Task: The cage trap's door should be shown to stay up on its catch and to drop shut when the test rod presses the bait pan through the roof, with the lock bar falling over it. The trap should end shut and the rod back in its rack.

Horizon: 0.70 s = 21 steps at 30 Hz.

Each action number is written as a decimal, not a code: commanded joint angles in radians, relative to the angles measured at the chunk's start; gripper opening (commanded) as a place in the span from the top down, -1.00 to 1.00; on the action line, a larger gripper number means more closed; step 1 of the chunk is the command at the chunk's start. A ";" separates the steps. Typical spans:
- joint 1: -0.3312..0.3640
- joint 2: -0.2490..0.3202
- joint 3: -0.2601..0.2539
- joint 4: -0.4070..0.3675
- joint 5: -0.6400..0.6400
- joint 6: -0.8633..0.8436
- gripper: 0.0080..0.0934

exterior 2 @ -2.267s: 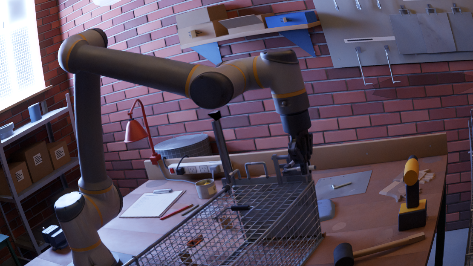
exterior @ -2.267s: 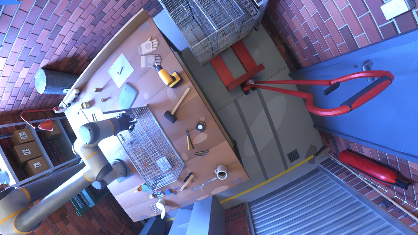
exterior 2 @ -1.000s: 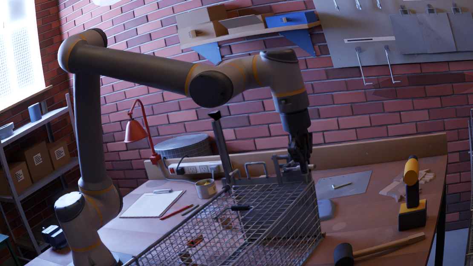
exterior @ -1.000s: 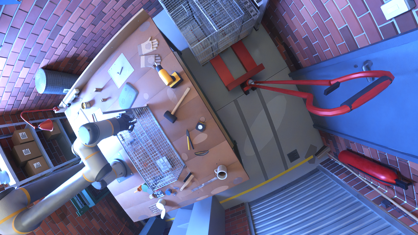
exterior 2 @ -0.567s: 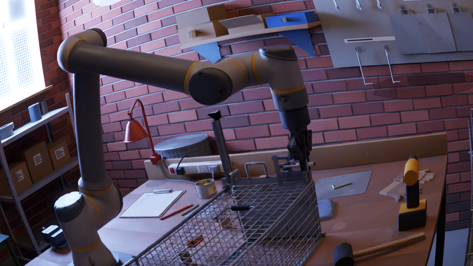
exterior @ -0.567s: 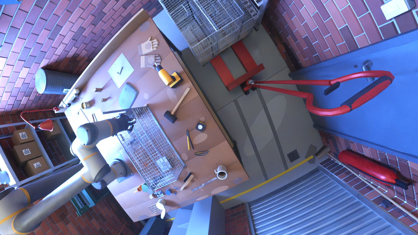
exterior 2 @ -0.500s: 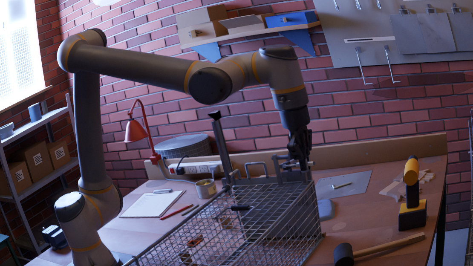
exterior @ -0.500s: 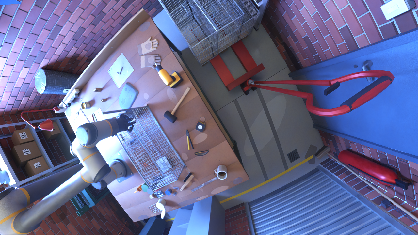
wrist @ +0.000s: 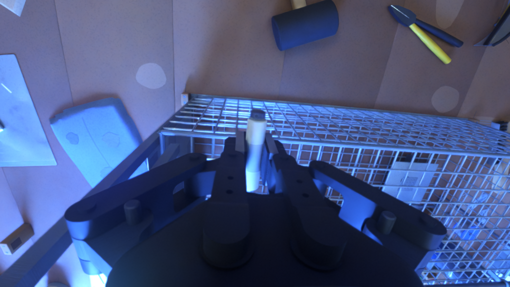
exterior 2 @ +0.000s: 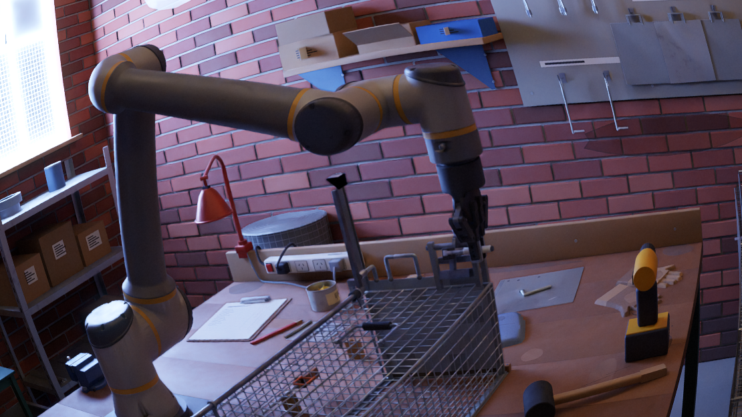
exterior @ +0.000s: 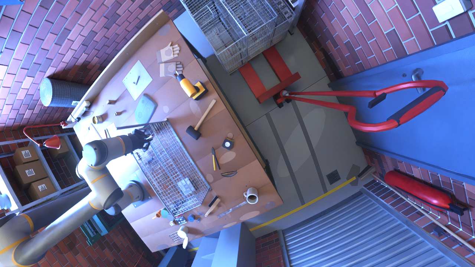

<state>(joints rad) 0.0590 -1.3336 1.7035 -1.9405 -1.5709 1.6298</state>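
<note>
The pale test rod [wrist: 255, 153] is held level just above its small rack [exterior 2: 456, 262], which stands at the back end of the wire cage trap [exterior: 171, 167]. I hold the rod by its middle in my closed gripper [wrist: 254, 142], which hangs straight down over the rack [exterior 2: 468, 236]. The rod's dark tip points out over the trap's mesh roof [exterior 2: 373, 342]. Beside the rack a tall dark post with a black cap [exterior 2: 346, 231] stands up from the trap's end. Inside the cage a pale flat plate [wrist: 410, 178] shows through the mesh.
A blue-grey pad [wrist: 96, 135] lies on the bench to the left of the trap. A black mallet [wrist: 305, 19] and yellow-handled pliers [wrist: 426, 34] lie beyond it. A clipboard [exterior 2: 238, 319], tin [exterior 2: 321, 295] and power strip [exterior 2: 303, 264] sit toward the wall, and a yellow drill [exterior 2: 646, 306] stands at the right.
</note>
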 commanded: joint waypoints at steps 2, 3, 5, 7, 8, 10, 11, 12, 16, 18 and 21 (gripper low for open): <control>0.001 -0.002 -0.003 0.003 0.000 0.000 1.00; 0.001 -0.002 -0.005 0.005 0.000 0.001 1.00; 0.001 -0.003 -0.007 0.008 0.000 0.001 1.00; 0.002 -0.004 -0.009 0.011 0.000 0.002 1.00; 0.002 -0.004 -0.011 0.013 0.000 0.002 1.00; 0.003 -0.005 -0.013 0.016 0.000 0.003 1.00; 0.004 -0.006 -0.014 0.018 0.000 0.003 1.00; 0.004 -0.006 -0.016 0.020 0.000 0.004 1.00; 0.006 -0.007 -0.021 0.026 0.000 0.006 1.00; 0.007 -0.008 -0.023 0.029 0.000 0.006 1.00; 0.008 -0.009 -0.027 0.033 0.000 0.008 1.00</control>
<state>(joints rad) 0.0665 -1.3412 1.6784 -1.9069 -1.5716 1.6377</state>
